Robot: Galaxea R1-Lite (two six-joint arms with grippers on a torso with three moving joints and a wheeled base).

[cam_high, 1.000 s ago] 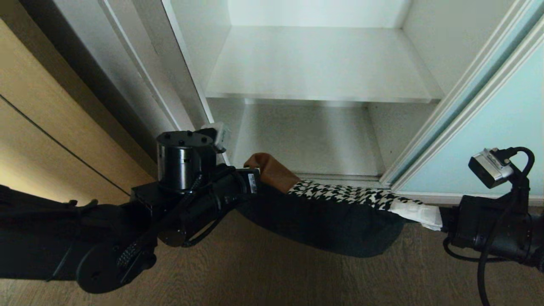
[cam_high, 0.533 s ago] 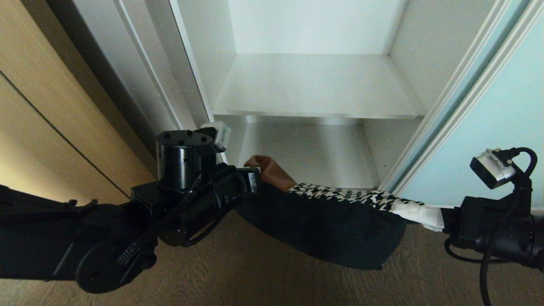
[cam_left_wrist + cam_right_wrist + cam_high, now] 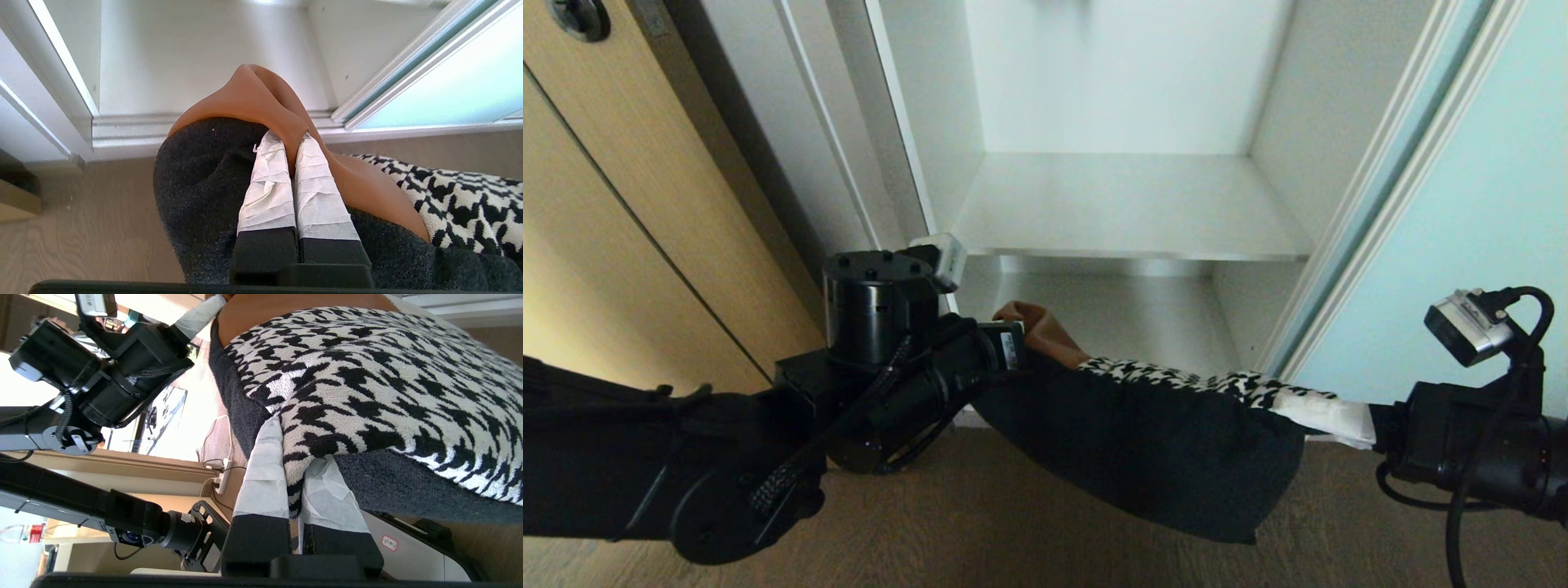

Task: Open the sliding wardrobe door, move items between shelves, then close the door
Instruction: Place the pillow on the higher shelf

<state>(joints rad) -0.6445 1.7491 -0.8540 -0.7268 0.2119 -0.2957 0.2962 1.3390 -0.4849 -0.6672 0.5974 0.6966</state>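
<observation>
The folded bundle of clothes [image 3: 1152, 433] hangs lengthwise between the 2 pincers, left gripper [image 3: 292, 136] clenched on its rust-brown end, right gripper [image 3: 294, 457] on its houndstooth end, with the white shelf [image 3: 1127, 208] ahead and slightly above both.

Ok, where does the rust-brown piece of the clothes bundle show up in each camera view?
Head view: rust-brown piece sits left of centre, at the left gripper, before the lower shelf.
Left wrist view: it fills the centre, pinched by the taped fingers.
Right wrist view: only a strip at the top edge.
Shared landmark: the houndstooth piece, beside it in all three.
</observation>
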